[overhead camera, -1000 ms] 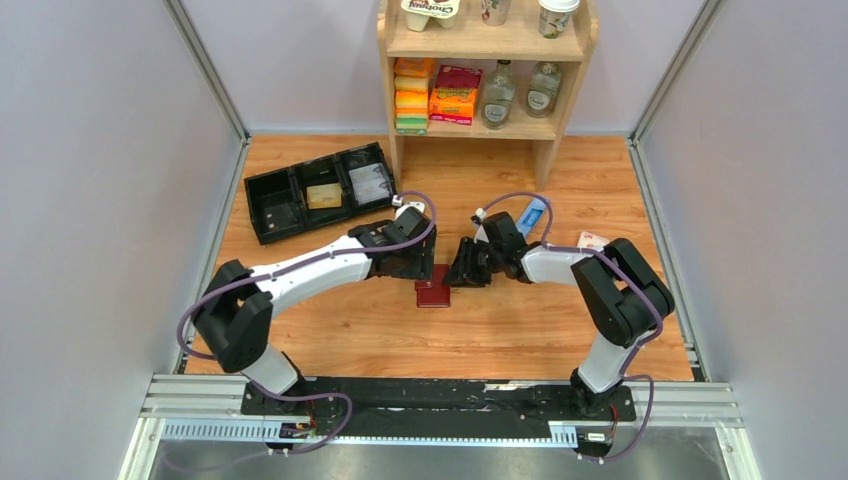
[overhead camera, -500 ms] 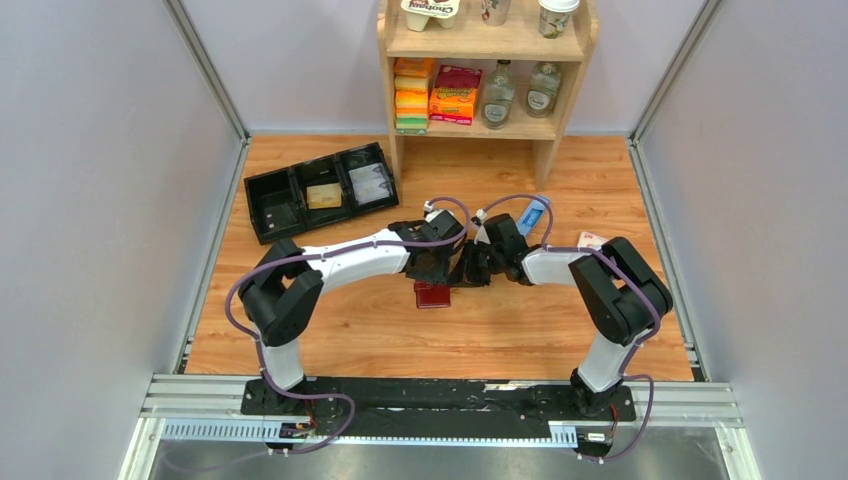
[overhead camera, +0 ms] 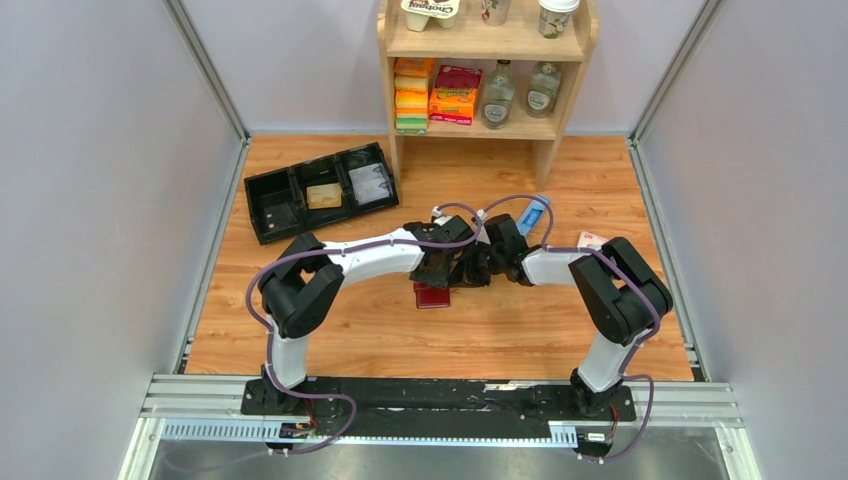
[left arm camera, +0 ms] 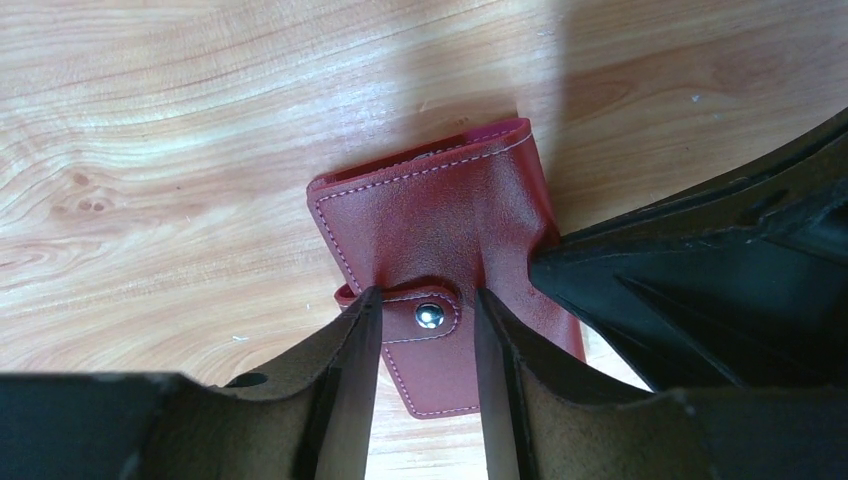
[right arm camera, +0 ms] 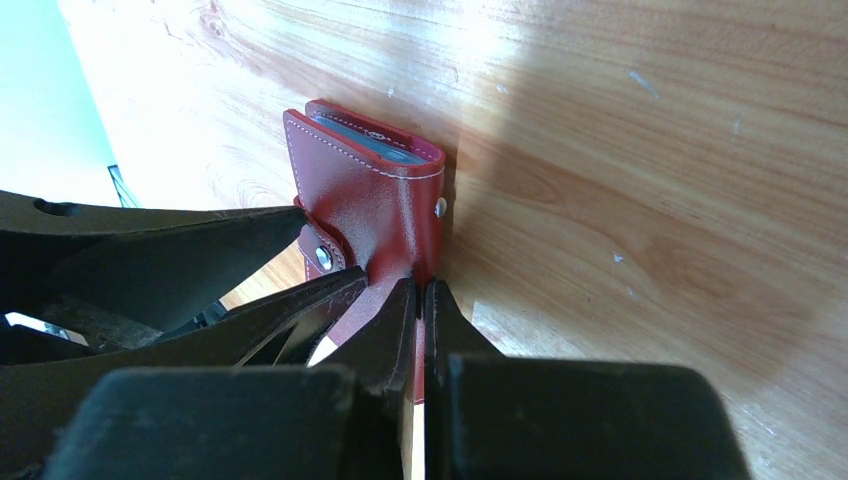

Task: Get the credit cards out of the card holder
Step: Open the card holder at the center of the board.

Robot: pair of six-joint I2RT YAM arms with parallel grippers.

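The right gripper [right arm camera: 421,290] pinches the edge of the card holder [left arm camera: 430,220]. The left gripper [left arm camera: 425,298] stands half-open astride the snap tab [left arm camera: 428,316]. A blue box [overhead camera: 531,214] lies just behind.

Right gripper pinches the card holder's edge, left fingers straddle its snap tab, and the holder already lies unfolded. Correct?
No: the card holder is folded shut, snap tab across its cover, as the left wrist view shows. The right gripper pinches its edge; the left gripper straddles the tab.

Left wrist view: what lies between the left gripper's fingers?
The snap tab of the card holder, straddled by the left gripper; left wrist view shows it.
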